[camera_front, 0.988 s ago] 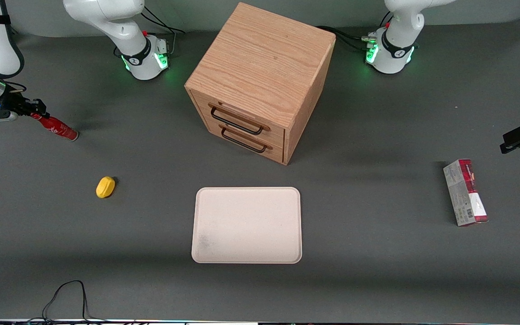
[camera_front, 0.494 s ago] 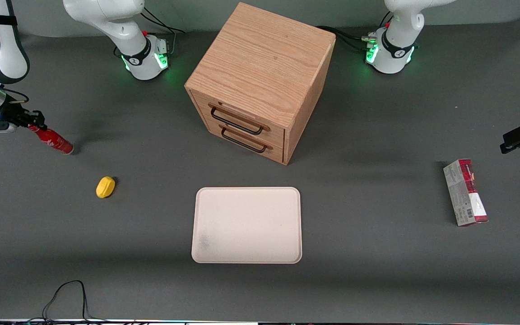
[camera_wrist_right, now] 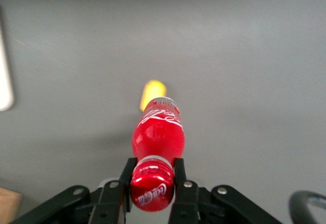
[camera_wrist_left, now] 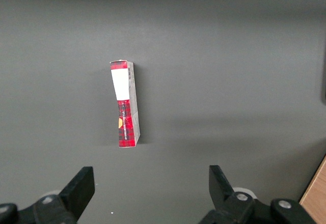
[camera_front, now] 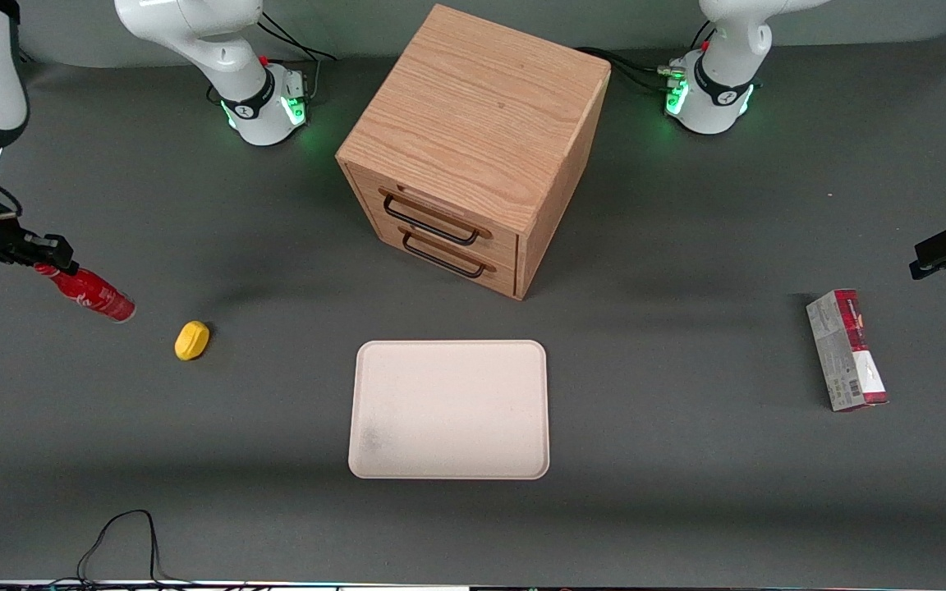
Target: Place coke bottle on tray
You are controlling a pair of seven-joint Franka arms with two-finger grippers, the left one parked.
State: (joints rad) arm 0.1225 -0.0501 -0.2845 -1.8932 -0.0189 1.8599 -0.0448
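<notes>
Front view: my gripper (camera_front: 44,261) clamps the coke bottle (camera_front: 87,294) by its cap, upright, above the table, well apart from the tray (camera_front: 449,409), near the yellow piece (camera_front: 191,340).

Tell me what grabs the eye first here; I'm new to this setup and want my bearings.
The big wooden cabinet dominates, standing farther from the front camera than the cream tray. At the working arm's end, the gripper is shut on the cap end of a red coke bottle, held upright above the table near a small yellow object. A red-and-grey carton lies toward the parked arm's end.
</notes>
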